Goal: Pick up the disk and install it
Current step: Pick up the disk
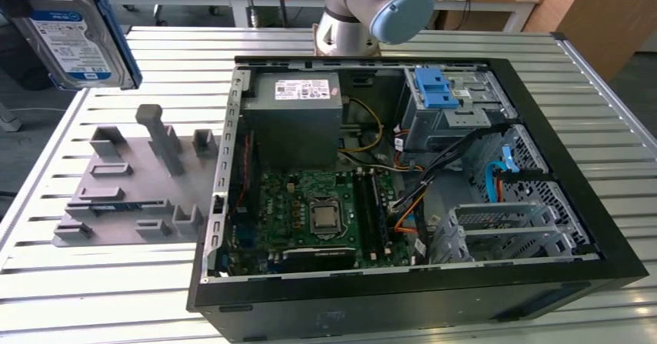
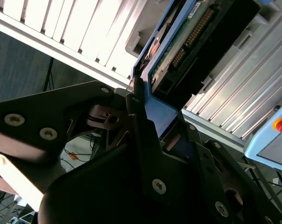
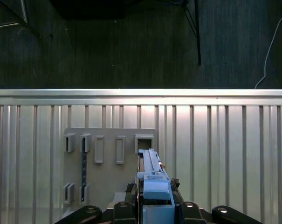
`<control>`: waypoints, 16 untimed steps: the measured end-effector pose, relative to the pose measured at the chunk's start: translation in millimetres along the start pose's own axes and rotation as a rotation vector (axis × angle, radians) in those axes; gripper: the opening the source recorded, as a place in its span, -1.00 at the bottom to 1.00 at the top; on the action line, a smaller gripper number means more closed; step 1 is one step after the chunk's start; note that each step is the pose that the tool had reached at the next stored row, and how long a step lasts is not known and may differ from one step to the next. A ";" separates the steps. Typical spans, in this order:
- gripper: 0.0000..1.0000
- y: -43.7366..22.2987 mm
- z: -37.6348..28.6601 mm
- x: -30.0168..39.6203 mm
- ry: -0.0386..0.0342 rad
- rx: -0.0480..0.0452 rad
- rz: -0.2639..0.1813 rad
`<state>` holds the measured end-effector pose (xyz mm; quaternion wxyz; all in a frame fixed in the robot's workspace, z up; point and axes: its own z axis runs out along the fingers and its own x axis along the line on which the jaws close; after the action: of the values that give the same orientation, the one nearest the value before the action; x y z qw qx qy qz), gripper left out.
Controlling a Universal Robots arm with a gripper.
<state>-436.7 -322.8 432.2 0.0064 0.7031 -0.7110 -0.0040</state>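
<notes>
Fig. My gripper (image 3: 154, 190), fingers clamped on the blue carrier frame of the disk (image 1: 70, 40), holds it clear of the tabletop (image 1: 103, 298). It hangs above the grey slotted holder (image 1: 134, 182), near the edge on the exterior view's left and well apart from the open computer case (image 1: 411, 302).

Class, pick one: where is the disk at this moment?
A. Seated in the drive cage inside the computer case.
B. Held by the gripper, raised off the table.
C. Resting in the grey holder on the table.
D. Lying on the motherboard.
B: in the exterior view the disk hangs in the air clear of the grey holder, and in the second wrist view the gripper grips its blue frame.
</notes>
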 end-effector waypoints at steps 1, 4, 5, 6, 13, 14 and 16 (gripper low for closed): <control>-0.27 0.0 -0.4 0.0 0.0002 -0.0001 0.000; -0.27 0.0 -1.5 -0.1 0.0005 0.0000 0.000; -0.27 0.0 -1.8 -0.1 0.0005 -0.0001 0.000; -0.27 0.0 -2.2 -0.1 0.0006 0.0000 0.000; -0.27 0.1 -4.6 -0.1 0.0007 0.0000 0.000; -0.27 0.1 -5.0 -0.1 0.0007 0.0000 0.000; -0.27 0.1 -5.7 -0.1 0.0008 -0.0001 0.000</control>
<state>-436.7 -322.7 437.9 0.0067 0.7031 -0.7110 -0.0038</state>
